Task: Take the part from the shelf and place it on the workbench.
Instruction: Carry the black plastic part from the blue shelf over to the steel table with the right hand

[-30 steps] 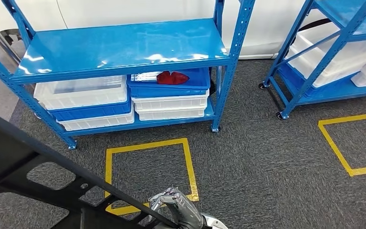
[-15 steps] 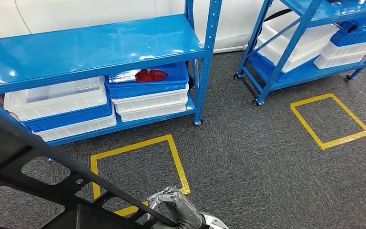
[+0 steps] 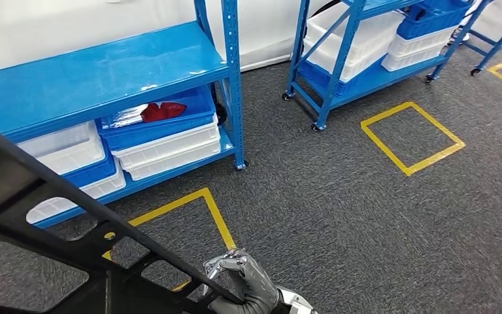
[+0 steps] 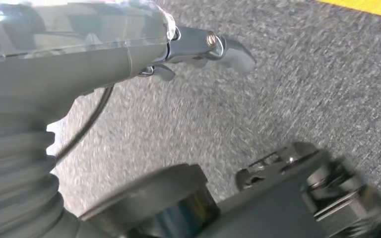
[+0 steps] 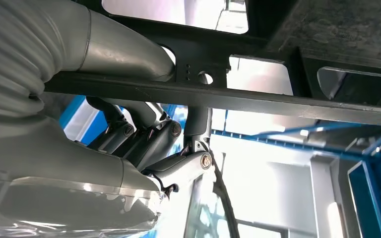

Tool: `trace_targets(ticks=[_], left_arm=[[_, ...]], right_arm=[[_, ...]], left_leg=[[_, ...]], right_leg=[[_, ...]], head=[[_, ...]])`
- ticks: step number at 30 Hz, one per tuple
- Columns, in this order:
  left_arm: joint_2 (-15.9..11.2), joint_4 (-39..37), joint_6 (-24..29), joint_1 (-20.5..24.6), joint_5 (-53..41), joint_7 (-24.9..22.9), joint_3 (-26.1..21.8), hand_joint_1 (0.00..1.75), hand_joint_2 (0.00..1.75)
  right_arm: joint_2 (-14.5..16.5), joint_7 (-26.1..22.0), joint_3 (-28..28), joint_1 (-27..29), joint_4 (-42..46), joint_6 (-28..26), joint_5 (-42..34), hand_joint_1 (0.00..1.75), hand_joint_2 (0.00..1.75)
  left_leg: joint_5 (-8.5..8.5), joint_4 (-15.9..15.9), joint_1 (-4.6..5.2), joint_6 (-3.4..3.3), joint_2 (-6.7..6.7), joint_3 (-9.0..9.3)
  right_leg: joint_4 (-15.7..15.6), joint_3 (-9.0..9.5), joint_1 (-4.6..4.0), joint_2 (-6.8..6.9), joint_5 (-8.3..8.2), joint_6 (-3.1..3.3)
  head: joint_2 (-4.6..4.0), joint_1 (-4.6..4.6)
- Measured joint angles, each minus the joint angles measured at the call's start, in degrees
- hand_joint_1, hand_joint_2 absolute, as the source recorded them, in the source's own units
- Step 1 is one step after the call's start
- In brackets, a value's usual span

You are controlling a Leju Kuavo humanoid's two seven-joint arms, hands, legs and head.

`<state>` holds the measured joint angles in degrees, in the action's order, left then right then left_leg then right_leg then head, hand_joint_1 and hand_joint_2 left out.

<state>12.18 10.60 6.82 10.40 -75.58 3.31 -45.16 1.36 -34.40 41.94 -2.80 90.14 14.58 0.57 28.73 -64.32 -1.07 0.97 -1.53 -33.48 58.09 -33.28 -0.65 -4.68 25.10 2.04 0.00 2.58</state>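
A large flat black part, a frame with cut-out holes, fills the lower left of the head view, tilted over the floor. My right hand grips one of its bars at its lower right end. In the right wrist view the dark fingers curl around a bar of the black part. My left hand hangs over the grey carpet and holds nothing, its thumb stretched out.
A blue shelf rack stands at the left with white and blue bins under it; one blue bin holds a red item. A second blue rack on castors stands further back. Yellow tape squares mark the carpet.
The whole picture has slid left: the camera has turned right, bringing the second rack and the far yellow square toward the middle. My right hand still grips the black part as before.
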Motion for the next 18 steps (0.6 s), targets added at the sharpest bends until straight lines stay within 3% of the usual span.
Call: trace_targets(ticks=[1, 3, 5, 7, 9, 11, 12, 13, 15, 17, 18], left_arm=[[0.0, 0.0, 0.0, 0.0, 0.0, 0.0, 0.0, 0.0, 1.75], [-0.1, 0.0, 0.0, 0.0, 0.0, -0.1, 0.0, 0.0, 1.75], [0.0, 0.0, 0.0, 0.0, 0.0, -0.1, 0.0, 0.0, 1.75], [0.1, 0.0, 0.0, 0.2, 0.0, -0.1, 0.1, 0.0, 1.75], [0.2, 0.0, 0.0, 0.1, 0.0, -0.1, 0.1, 0.0, 1.75], [0.1, 0.0, -0.1, 0.0, 0.0, -0.1, 0.1, 0.0, 1.75], [0.2, 0.0, -0.1, -0.1, -0.1, -0.1, 0.1, 0.0, 1.75], [0.2, 0.0, -0.1, 0.0, -0.1, -0.1, 0.1, 0.0, 1.75], [0.2, 0.0, -0.2, 0.0, -0.1, -0.1, 0.1, 0.0, 1.75], [0.3, 0.0, -0.2, 0.1, -0.1, -0.1, 0.1, 0.0, 1.75], [0.3, 0.0, -0.3, 0.1, -0.1, -0.1, 0.1, 0.0, 1.75]], right_arm=[[0.1, 0.0, -0.1, 0.0, 0.0, 0.0, 0.0, 1.69, 1.75], [0.3, 0.0, -0.3, 0.0, 0.1, 0.0, 0.1, 1.69, 1.75], [0.3, 0.0, -0.5, 0.1, 0.2, 0.0, 0.1, 1.69, 1.75], [0.3, 0.0, -0.7, 0.1, 0.4, 0.0, 0.1, 1.69, 1.75], [0.3, 0.0, -0.7, 0.1, 0.5, 0.0, 0.2, 1.69, 1.75], [0.3, 0.0, -0.7, 0.2, 0.5, 0.0, 0.2, 1.69, 1.75], [0.3, 0.0, -0.8, 0.2, 0.5, 0.0, 0.2, 1.69, 1.75], [0.3, 0.0, -0.8, 0.2, 0.5, 0.0, 0.2, 1.69, 1.75], [0.3, 0.0, -0.9, 0.3, 0.5, 0.0, 0.2, 1.69, 1.75], [0.4, 0.0, -0.9, 0.3, 0.5, 0.0, 0.2, 1.69, 1.75], [0.4, 0.0, -0.9, 0.3, 0.5, 0.0, 0.2, 1.69, 1.75]], left_leg=[[-1.07, 3.3, -0.02, -0.16, -1.16, 1.45], [-1.26, 6.0, 0.08, -0.33, -2.44, 2.53], [-1.59, 6.6, 0.04, -0.62, -1.4, 2.66], [-2.02, 7.2, -0.24, -1.2, -0.06, 2.82], [-2.15, 7.4, -0.29, -1.51, 1.45, 2.88], [-2.04, 7.4, -0.27, -1.47, 3.12, 2.85], [-1.95, 7.4, -0.3, -1.36, 3.93, 2.87], [-1.83, 7.3, -0.36, -1.19, 4.66, 2.94], [-1.47, 7.3, -0.48, -0.63, 5.91, 3.31], [-1.09, 7.2, -0.32, 0.11, 6.87, 3.69], [-0.99, 7.3, -0.21, 0.5, 7.27, 3.84]], right_leg=[[0.3, -0.21, -0.02, -0.73, 0.01, -0.17], [0.5, -0.84, 0.16, -1.89, -0.2, -0.81], [0.6, -1.31, 0.34, -2.55, -0.46, -1.53], [2.4, -2.31, 0.18, -0.12, 0.76, -2.14], [8.5, -5.32, 0.39, 3.16, 4.09, -2.76], [15.1, -8.69, 1.09, 4.07, 6.53, -3.38], [16.0, -9.18, 1.44, 4.26, 6.3, -3.64], [14.7, -8.5, 1.73, 4.56, 5.09, -3.85], [7.1, -4.49, 1.89, 6.46, 1.65, -4.01], [1.4, -1.57, 1.5, 8.15, -0.02, -3.48], [0.7, -1.28, 1.22, 8.38, 0.07, -3.06]], head=[[0.0, 0.0], [0.0, 0.01], [0.0, 0.01], [0.0, 0.0], [0.0, -0.01], [0.0, 0.0], [0.0, 0.0], [0.0, 0.0], [0.0, 0.0], [0.0, 0.0], [0.0, 0.0]])
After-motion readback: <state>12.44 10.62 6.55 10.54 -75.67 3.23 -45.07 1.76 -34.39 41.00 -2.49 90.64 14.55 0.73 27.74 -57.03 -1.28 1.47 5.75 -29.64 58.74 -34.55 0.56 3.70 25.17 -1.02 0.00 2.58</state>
